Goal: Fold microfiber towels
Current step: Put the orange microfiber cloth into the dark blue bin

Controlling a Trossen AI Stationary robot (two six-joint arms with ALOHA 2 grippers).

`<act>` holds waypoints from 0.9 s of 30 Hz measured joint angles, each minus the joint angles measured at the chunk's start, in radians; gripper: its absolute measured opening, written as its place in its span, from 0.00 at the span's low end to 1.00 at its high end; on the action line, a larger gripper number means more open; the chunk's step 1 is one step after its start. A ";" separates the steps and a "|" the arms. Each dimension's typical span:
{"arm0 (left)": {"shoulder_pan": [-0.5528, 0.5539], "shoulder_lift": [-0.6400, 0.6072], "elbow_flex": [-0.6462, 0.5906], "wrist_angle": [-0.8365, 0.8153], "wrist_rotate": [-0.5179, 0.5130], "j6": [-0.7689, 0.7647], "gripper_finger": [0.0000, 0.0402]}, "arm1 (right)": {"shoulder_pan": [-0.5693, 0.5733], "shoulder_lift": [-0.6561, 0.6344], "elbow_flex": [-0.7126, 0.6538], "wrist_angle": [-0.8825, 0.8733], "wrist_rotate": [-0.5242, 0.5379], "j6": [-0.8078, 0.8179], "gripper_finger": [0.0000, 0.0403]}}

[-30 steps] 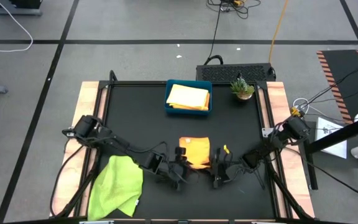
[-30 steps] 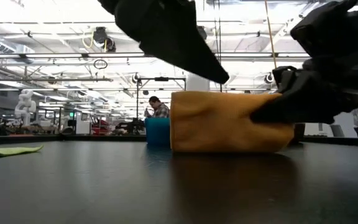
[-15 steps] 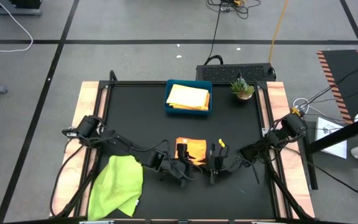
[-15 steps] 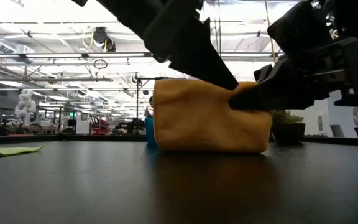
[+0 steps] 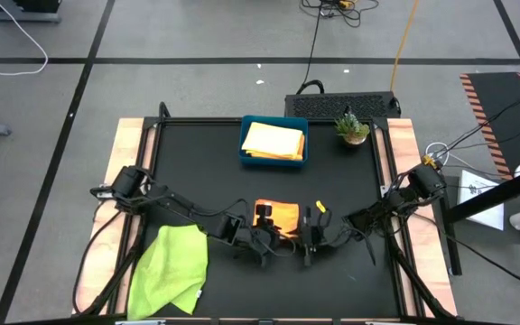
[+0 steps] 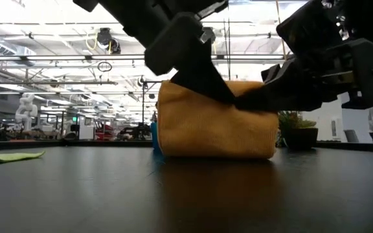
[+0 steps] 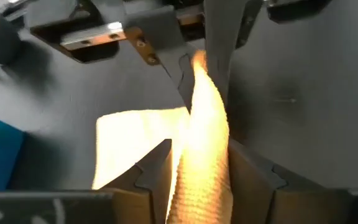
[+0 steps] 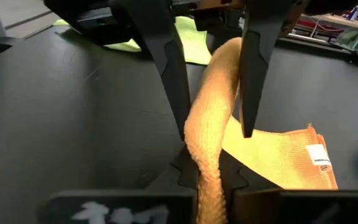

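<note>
Right gripper pinches orange towel, left gripper (image 5: 267, 245) open around it; label (image 8: 319, 156) unreadable.

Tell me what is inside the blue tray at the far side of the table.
The blue tray holds a folded yellow towel that fills most of it, lying flat. Whether more towels lie beneath it, and the tray's floor, cannot be seen because the yellow towel covers them.

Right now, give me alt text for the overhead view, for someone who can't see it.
Both grippers, left gripper and right gripper, meet at an orange towel mid-table. A lime green towel lies at the left; a blue tray holds yellow cloth.
</note>
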 joint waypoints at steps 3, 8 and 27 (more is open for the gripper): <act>0.006 0.000 0.000 -0.024 0.019 0.013 0.30 | 0.000 0.000 0.000 0.009 -0.001 -0.009 0.01; 0.008 0.000 0.000 -0.028 0.011 0.053 0.09 | 0.000 0.000 0.000 0.008 -0.007 -0.047 0.04; 0.015 -0.224 0.000 -0.149 -0.028 0.054 0.01 | -0.035 0.005 -0.002 -0.145 0.058 -0.106 0.58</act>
